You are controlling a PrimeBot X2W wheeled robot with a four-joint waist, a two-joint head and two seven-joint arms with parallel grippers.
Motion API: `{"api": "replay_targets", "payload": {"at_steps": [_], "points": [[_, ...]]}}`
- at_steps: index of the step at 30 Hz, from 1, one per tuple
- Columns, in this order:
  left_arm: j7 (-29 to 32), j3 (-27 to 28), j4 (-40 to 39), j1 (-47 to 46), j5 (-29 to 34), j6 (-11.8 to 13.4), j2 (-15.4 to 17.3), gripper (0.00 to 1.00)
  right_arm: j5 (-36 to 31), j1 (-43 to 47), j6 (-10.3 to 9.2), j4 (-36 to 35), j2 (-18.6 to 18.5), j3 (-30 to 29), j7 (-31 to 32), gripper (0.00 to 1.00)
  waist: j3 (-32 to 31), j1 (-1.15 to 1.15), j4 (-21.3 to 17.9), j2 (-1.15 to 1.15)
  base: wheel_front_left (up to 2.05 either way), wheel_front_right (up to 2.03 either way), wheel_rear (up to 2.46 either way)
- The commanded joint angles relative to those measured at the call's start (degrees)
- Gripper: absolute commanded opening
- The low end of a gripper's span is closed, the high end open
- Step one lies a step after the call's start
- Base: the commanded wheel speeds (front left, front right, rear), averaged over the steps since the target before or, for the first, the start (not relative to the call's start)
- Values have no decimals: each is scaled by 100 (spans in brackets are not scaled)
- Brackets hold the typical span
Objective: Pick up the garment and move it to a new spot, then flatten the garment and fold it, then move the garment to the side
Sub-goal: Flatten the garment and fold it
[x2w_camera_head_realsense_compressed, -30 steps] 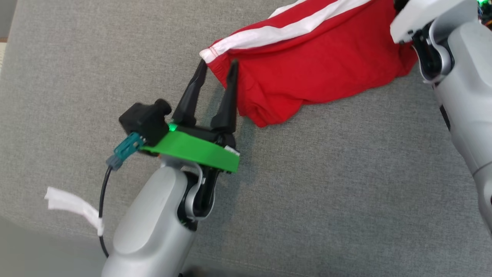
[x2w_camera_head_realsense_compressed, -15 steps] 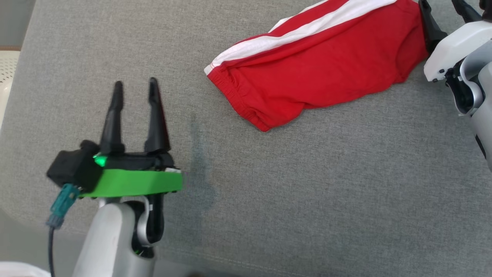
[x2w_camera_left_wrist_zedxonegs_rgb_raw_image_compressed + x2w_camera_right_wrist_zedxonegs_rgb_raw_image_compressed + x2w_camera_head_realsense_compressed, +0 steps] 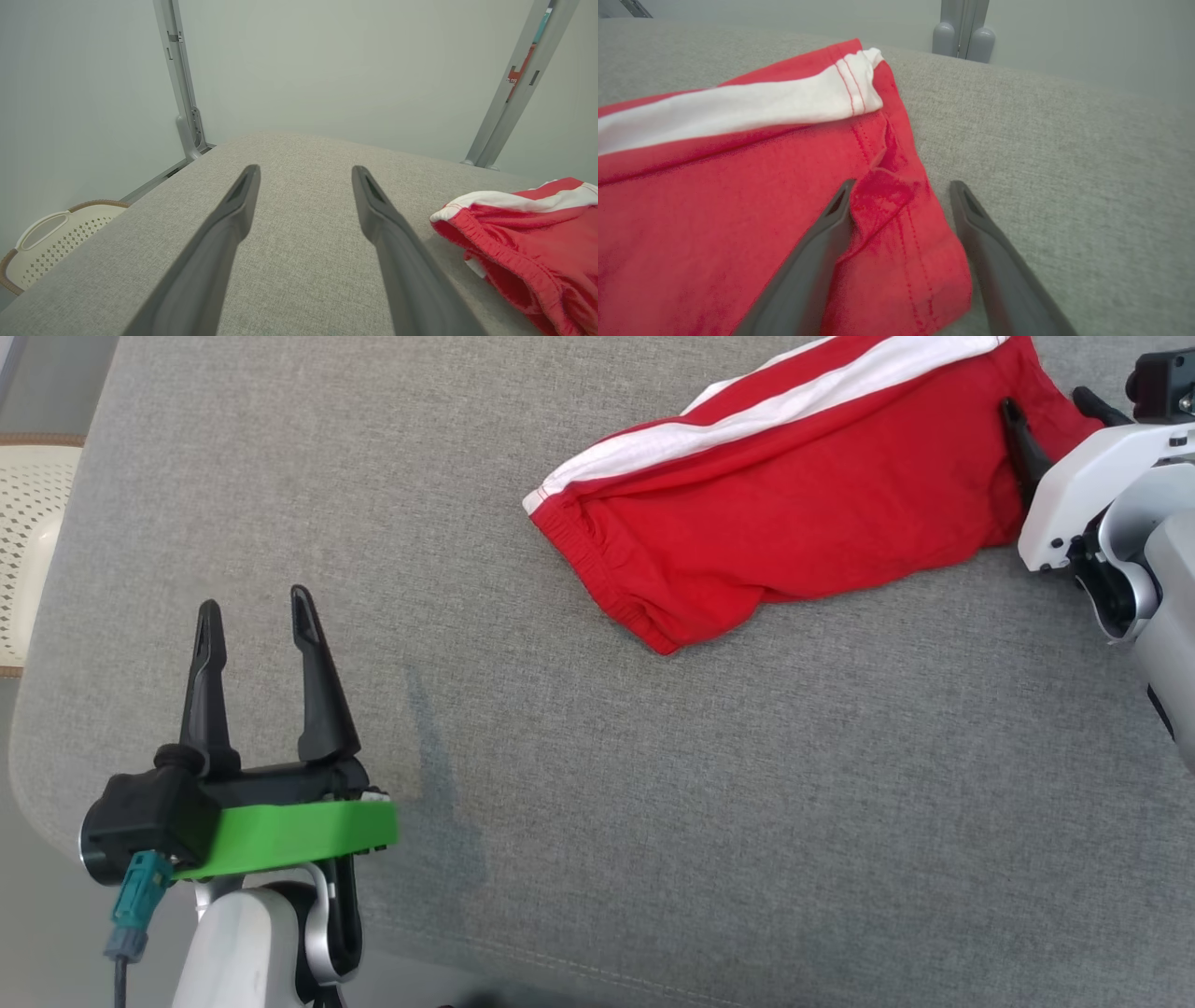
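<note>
Red cloth with a white stripe [image 3: 794, 401] along one long edge is seen lying on the grey fabric-covered counter [image 3: 653, 803]: this is the garment [image 3: 794, 513], a pair of shorts folded flat. It is placed toward the far right part of the counter in the head view. Its elastic waistband [image 3: 597, 555] is turned toward the middle of the counter, and its leg hems are turned toward the right side.

The left tool [image 3: 253, 599] is held over bare counter at the near left, well apart from the garment. Its two dark fingers are spread wide and nothing is gripped between them. A green bracket [image 3: 289, 835] is mounted just behind the fingers. In the left wrist view the waistband end of the garment is seen off to the right of the fingers.

The right tool [image 3: 1044, 399] is positioned at the hem end of the garment. Its fingers are parted and the cloth is not clamped. In the right wrist view one finger is seen over the red fabric, the other over grey counter just beside the hem, so the hem corner is straddled. Whether the cloth is touched cannot be told.

A pale perforated basket [image 3: 28, 541] is seen beyond the counter's left edge, and grey metal posts [image 3: 180, 79] are seen against the wall behind.
</note>
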Motion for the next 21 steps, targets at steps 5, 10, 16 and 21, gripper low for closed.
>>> {"api": "replay_targets", "payload": {"at_steps": [5, 10, 16, 21], "points": [[-16, -51, 139, 73, 153, 30, 22, 100, 331, 356, 2, -140, 96, 281, 199, 0, -86, 0, -42, 0, 0, 0, 0], [-16, -30, 277, 79, 321, -24, 22, 100, 633, 482, 0, -329, 51, 308, -130, 0, -313, 0, -216, 0, 0, 0, 0], [-16, 161, 386, 190, 562, -139, 23, 100, 1157, 1059, -2, -768, -129, 287, -692, 0, -729, 0, -694, 0, 0, 0, 0], [-16, 321, 403, 321, 652, -205, 24, 100, 1515, 1633, -2, -1140, -267, 152, -916, 0, -985, 0, -1071, 0, 0, 0, 0]]}}
